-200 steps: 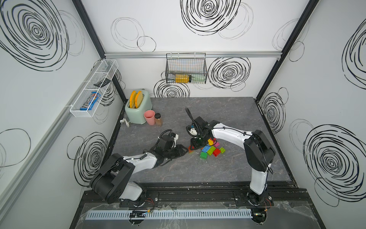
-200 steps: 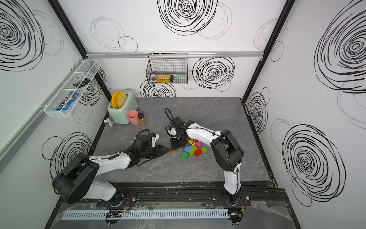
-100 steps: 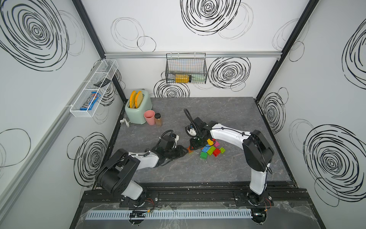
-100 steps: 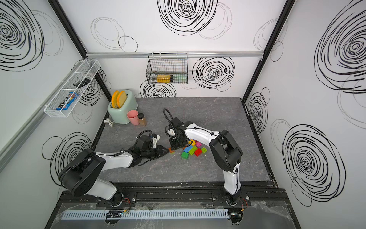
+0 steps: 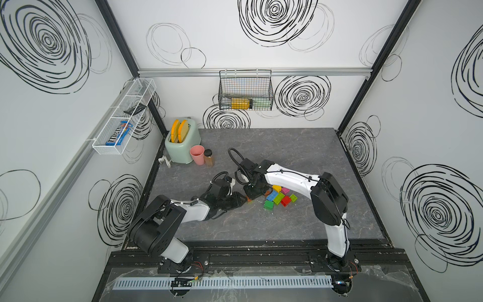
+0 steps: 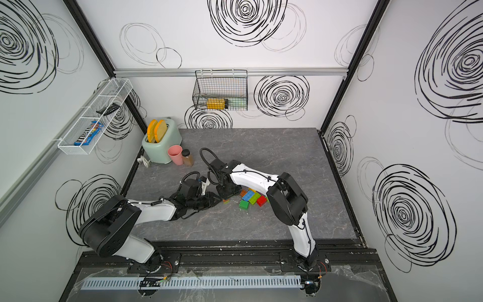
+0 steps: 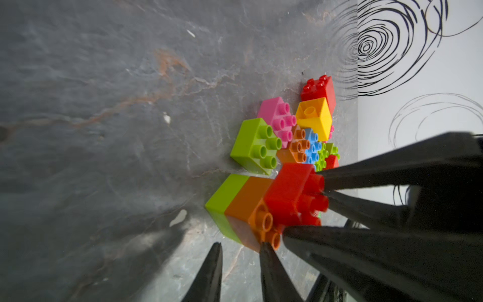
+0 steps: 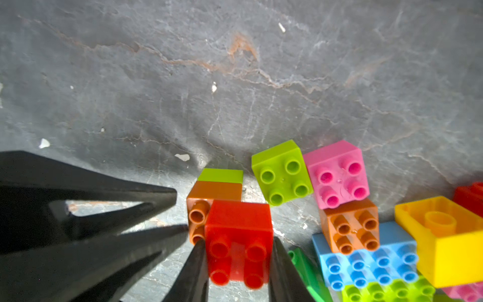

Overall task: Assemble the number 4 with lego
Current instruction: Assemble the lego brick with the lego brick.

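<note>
Right fingers (image 8: 194, 274) clamped on red brick (image 8: 239, 227) — left fingers (image 7: 212, 272) apart beside orange brick (image 7: 248, 204)

Overhead view of a grey stone-patterned table (image 6: 261, 157). Two white-and-black arms reach inward. The left gripper (image 6: 217, 200) and right gripper (image 6: 228, 194) meet near the centre, at a small lime-and-orange stack (image 6: 226, 201). Loose toy bricks (image 6: 244, 204) cluster just beside it, on the right arm's side. A toaster (image 6: 162, 146), pink cup (image 6: 175, 154) and jar (image 6: 188, 158) stand in the far left corner. A wire basket (image 6: 220, 90) hangs on the back wall.
</note>
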`<state>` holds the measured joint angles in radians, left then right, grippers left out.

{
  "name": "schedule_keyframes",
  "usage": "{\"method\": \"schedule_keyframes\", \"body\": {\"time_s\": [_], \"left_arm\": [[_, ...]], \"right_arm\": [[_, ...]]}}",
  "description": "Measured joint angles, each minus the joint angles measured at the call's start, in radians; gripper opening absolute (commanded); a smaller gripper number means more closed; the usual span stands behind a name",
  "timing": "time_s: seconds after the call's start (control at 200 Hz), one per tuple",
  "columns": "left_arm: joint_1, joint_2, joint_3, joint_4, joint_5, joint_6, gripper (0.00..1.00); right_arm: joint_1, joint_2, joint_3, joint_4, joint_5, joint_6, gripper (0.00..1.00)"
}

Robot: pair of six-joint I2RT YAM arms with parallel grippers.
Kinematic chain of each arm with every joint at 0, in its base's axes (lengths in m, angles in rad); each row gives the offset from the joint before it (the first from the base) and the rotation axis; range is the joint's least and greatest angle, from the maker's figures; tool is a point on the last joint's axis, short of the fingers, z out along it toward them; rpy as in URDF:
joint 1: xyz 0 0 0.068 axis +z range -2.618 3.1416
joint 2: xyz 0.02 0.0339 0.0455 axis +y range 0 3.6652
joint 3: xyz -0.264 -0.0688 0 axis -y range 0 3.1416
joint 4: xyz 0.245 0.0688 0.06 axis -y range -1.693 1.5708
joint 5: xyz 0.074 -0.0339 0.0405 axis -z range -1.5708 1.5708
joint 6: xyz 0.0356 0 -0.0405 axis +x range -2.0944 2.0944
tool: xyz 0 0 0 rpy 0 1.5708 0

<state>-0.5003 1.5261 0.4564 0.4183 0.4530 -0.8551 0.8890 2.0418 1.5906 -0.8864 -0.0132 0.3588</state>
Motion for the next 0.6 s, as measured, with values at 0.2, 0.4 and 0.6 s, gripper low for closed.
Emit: {"method": "schedule_keyframes", "body": {"time_s": [0.2,0.4,0.6], "left_arm": [[0.009,0.005,-0.008,-0.003,-0.012,0.022,0.30],[0.009,0.026,-0.008,-0.002,-0.011,0.035,0.30],[0.009,0.032,-0.007,-0.005,-0.010,0.043,0.30]], "right_arm": [[0.011,0.011,0.004,-0.019,0.026,0.033,0.06],[0.011,-0.003,0.018,-0.011,0.016,0.069,0.39],[0.012,0.013,0.039,0.000,-0.021,0.114,0.54]]}}
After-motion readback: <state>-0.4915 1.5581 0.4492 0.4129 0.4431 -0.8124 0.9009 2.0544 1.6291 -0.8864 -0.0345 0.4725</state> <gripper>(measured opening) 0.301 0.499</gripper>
